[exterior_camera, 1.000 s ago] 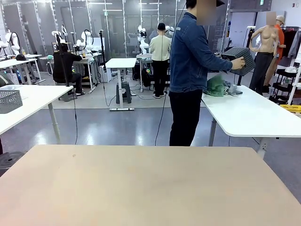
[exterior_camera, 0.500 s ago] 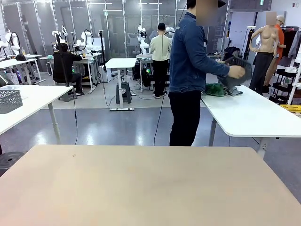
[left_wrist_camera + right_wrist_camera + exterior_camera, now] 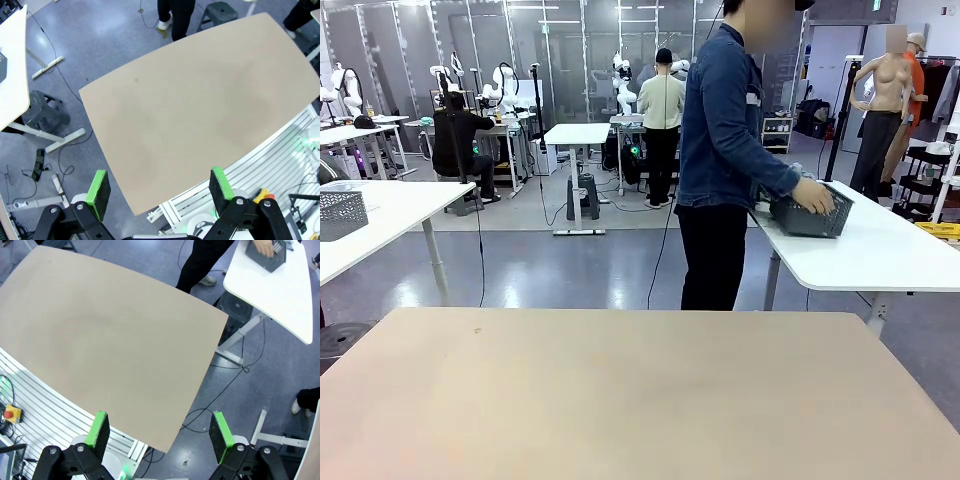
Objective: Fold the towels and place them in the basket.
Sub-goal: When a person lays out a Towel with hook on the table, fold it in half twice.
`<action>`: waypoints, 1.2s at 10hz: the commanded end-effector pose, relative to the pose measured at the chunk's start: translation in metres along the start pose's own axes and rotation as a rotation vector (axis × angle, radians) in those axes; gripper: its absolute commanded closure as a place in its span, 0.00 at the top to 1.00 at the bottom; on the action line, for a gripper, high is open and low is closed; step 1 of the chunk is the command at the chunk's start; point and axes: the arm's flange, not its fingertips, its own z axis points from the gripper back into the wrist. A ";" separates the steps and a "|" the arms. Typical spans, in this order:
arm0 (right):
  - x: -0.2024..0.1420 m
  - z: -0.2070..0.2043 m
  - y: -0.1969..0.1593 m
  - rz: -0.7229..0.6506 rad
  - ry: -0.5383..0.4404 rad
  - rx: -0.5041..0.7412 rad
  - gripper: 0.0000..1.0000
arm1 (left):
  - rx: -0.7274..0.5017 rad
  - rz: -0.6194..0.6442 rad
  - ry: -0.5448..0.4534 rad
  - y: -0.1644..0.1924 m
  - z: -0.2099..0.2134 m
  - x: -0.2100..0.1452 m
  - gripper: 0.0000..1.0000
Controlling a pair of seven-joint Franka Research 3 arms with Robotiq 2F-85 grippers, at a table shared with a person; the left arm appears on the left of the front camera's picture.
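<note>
A person in a denim jacket stands beyond the beige table (image 3: pixel 620 390), side-on to it, with a hand on the dark grey mesh basket (image 3: pixel 810 214) resting on a white side table (image 3: pixel 870 250) at the right. The towels are out of sight. That basket (image 3: pixel 267 254) also appears at the top right of the right wrist view, under the person's hand. My left gripper (image 3: pixel 159 190) hangs open high above the beige table's near edge, nothing between its green pads. My right gripper (image 3: pixel 159 432) is open too, empty, above the table's near right corner.
Another grey mesh basket (image 3: pixel 340 214) sits on a white table at the far left. The beige table top (image 3: pixel 200 100) is bare. Cables and table feet lie on the floor around it. Other people work at benches in the background.
The person has lowered the basket from chest height onto the white side table; the green cloth seen beside it earlier is now hidden. Both grippers have stayed still and open.
</note>
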 end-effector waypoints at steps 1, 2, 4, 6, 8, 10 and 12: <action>0.000 0.001 0.000 0.001 -0.003 -0.001 1.00 | -0.002 -0.005 -0.002 -0.001 0.000 0.001 1.00; 0.000 0.001 0.000 0.001 -0.003 -0.001 1.00 | -0.002 -0.005 -0.002 -0.001 0.000 0.001 1.00; 0.000 0.001 0.000 0.001 -0.003 -0.001 1.00 | -0.002 -0.005 -0.002 -0.001 0.000 0.001 1.00; 0.000 0.001 0.000 0.001 -0.003 -0.001 1.00 | -0.002 -0.005 -0.002 -0.001 0.000 0.001 1.00; 0.000 0.001 0.000 0.001 -0.003 -0.001 1.00 | -0.002 -0.005 -0.002 -0.001 0.000 0.001 1.00; 0.000 0.001 0.000 0.001 -0.003 -0.001 1.00 | -0.002 -0.005 -0.002 -0.001 0.000 0.001 1.00; 0.000 0.001 0.000 0.001 -0.003 -0.001 1.00 | -0.002 -0.005 -0.002 -0.001 0.000 0.001 1.00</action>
